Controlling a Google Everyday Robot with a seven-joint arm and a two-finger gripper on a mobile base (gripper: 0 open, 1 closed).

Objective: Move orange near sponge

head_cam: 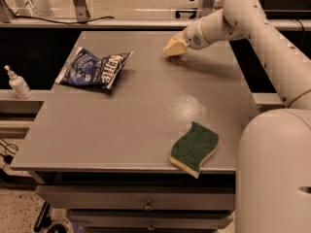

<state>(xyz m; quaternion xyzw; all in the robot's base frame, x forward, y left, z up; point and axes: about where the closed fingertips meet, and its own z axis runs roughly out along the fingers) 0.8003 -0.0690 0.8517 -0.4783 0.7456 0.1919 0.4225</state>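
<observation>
- A white bottle (17,84) stands off the counter (121,125), far left of the gripper (174,48).
- The blue snack bag (95,68) lies left of it.
- The gripper is low over the counter's far side. Its grip cannot be told, and the orange can only partly be made out.
- The sponge (194,149) lies well apart, at the front edge.

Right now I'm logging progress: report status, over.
Tool low at table far edge. Orange partly in sight. Sponge at near right edge. Snack bag far left, not between.
</observation>
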